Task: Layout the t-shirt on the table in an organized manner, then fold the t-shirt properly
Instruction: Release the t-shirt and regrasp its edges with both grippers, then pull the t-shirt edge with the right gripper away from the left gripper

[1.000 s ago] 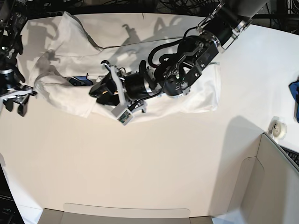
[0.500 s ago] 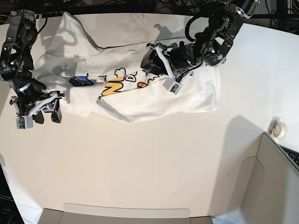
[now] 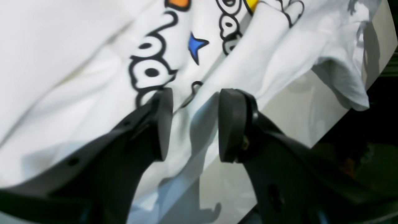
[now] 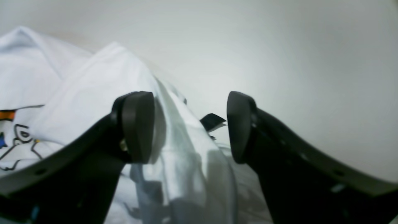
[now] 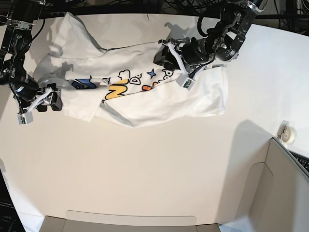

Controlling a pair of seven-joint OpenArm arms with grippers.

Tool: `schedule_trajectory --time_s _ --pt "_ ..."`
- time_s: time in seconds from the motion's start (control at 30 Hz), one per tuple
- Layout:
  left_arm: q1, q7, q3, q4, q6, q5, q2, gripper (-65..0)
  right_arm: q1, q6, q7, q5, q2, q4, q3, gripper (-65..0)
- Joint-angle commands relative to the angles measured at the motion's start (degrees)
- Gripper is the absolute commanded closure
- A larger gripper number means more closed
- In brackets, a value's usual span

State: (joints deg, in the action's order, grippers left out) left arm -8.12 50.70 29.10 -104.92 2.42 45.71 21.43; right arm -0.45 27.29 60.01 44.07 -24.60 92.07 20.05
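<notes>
T-shirt (image 5: pixel 145 92) is lying bunched and wrinkly on the far part of the table (image 5: pixel 145 169), with its picture showing a bit. It is not lying flat yet, and no folding is showing. The left gripper (image 3: pixel 192 124) is hanging open over the print, holding nothing. The right gripper (image 4: pixel 189 127) is open too, by the hem tag (image 4: pixel 213 122).

Grey-beige box panel (image 5: pixel 285 188) sitting at bottom right, small white roll (image 5: pixel 288 133) lying just above it, black cables (image 5: pixel 120 6) running well beyond, hard light casting shadows
</notes>
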Motion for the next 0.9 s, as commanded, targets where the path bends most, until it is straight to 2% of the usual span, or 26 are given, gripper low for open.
schedule_trajectory --time_s 0.0,0.27,0.43,0.5,0.67,0.7,0.87 --pt "0.5 -1.2 -0.1 -0.3 0.3 0.7 0.2 -24.1 0.9 1.3 -1.3 1.5 -1.5 0.9 0.0 -36.4" --pt "0.6 -1.2 0.0 0.8 0.2 -0.7 0.1 -23.9 0.8 1.3 -1.3 2.4 -1.3 0.7 -0.2 -36.4" --pt "0.1 -1.1 0.1 0.8 0.2 -6.6 0.0 -15.8 2.2 1.3 -1.3 2.4 -1.3 0.6 -5.3 -34.9" --pt "-0.8 -0.9 0.1 0.8 0.2 -8.1 -0.1 -11.1 3.0 1.3 -1.3 2.4 -1.3 0.6 -7.8 -27.9" --pt "-1.3 -1.2 0.1 1.2 0.2 -9.5 -0.1 -1.7 5.8 1.3 -1.6 2.1 -1.3 -2.7 -13.2 -2.1" --pt "-1.3 -1.2 0.1 1.6 0.2 -9.5 -0.1 -1.3 6.6 1.3 -1.7 2.1 -1.3 -4.0 -13.7 -0.2" --pt "-2.6 -1.2 0.0 1.9 0.2 -9.5 -0.1 -1.3 9.3 1.3 -1.8 2.1 -1.3 -9.1 -13.7 0.0"
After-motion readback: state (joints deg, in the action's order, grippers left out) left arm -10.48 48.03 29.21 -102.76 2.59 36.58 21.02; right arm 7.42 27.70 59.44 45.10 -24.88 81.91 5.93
